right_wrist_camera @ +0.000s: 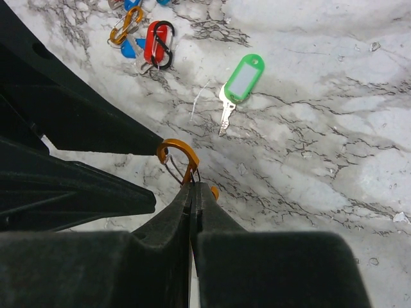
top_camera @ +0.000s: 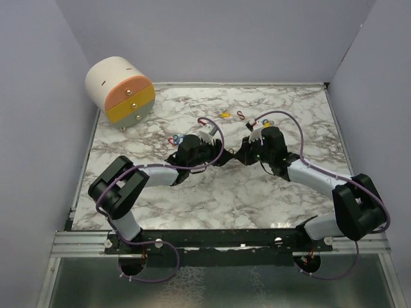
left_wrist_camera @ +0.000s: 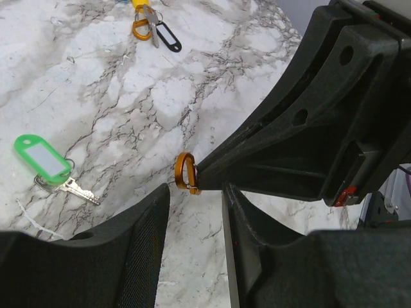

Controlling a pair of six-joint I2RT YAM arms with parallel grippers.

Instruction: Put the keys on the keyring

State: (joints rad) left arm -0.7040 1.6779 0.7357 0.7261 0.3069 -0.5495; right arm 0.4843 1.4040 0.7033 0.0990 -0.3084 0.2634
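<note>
My right gripper [right_wrist_camera: 194, 186] is shut on the lower end of an orange carabiner keyring [right_wrist_camera: 180, 156] and holds it above the marble. My left gripper [left_wrist_camera: 196, 192] stands open right in front of it. Its fingertips [right_wrist_camera: 138, 140] flank the keyring [left_wrist_camera: 185, 173], and the edge of it shows between the pads. A green key tag with a metal key [right_wrist_camera: 243, 80] lies flat nearby, at the left in the left wrist view [left_wrist_camera: 42, 159]. Red and blue tags with clips [right_wrist_camera: 154, 42] lie in a cluster further off. A black tag on an orange clip [left_wrist_camera: 168, 37] lies apart.
A round cream drawer unit [top_camera: 121, 90] with orange, yellow and grey fronts stands at the back left. A yellow tag [top_camera: 224, 115] and a red wire clip [top_camera: 241, 115] lie at the back middle. Grey walls enclose the marble table [top_camera: 308, 122].
</note>
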